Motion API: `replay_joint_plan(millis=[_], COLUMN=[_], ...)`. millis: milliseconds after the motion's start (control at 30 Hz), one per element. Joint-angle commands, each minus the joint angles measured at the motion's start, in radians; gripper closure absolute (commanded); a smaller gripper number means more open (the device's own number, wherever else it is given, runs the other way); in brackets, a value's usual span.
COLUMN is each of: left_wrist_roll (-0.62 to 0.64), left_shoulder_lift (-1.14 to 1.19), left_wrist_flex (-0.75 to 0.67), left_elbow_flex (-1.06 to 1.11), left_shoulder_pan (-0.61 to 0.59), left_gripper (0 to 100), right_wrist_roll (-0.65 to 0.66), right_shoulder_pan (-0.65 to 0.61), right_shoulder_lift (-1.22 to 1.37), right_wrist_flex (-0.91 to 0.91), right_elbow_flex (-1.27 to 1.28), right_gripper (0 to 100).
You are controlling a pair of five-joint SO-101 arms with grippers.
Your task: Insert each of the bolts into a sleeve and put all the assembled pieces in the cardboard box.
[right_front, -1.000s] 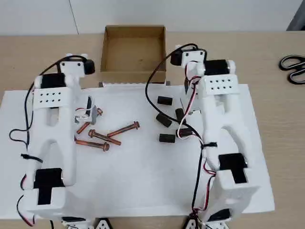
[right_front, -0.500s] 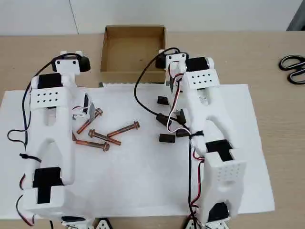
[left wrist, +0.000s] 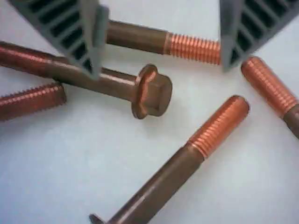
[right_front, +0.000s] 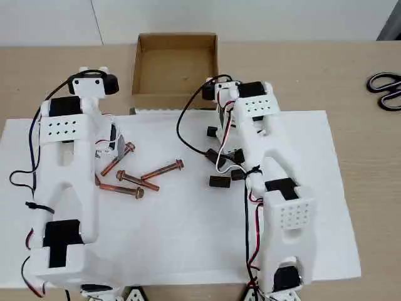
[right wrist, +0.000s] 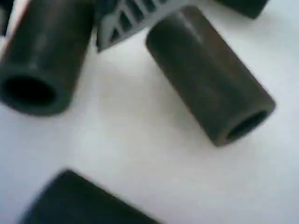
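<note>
Several copper bolts (right_front: 138, 180) lie loose on the white sheet, left of centre. My left gripper (left wrist: 161, 67) hangs open just above them. One bolt shank (left wrist: 163, 42) lies between its grey fingers (left wrist: 88, 32), and a flanged bolt head (left wrist: 152, 91) sits just below. Several black sleeves (right_front: 219, 182) lie to the right of centre, seen close up as one tube (left wrist: 210, 74) and a second tube (right wrist: 42, 56). My right gripper (right_front: 223, 128) is low over the sleeves, under its own arm. The cardboard box (right_front: 175, 66) stands open at the back centre.
The white sheet (right_front: 188, 238) covers the middle of the wooden table. Scissors (right_front: 385, 91) lie at the far right edge. Black and red cables (right_front: 188, 119) loop from the right arm across the sleeves.
The right arm has swung left and lowered over the sleeves. The left arm shifted slightly toward the back and now holds still.
</note>
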Motion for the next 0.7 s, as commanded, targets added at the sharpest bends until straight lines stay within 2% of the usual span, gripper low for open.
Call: replay_joint_plan(millis=[0,667], left_wrist_roll=[-0.009,-0.014], left_shoulder_lift=[-0.006,-0.003], left_wrist_flex=[-0.015,-0.015], left_elbow_flex=[-0.03,-0.028], left_shoulder_pan=[-0.002,-0.002], left_gripper=[84,84], right_wrist_roll=[0.032,0.094], right_shoulder_pan=[-0.016,-0.007], right_shoulder_lift=[-0.001,0.151], right_wrist_flex=[-0.027,-0.102], right_elbow_flex=[-0.046,-0.046], right_gripper=[87.3,88.3])
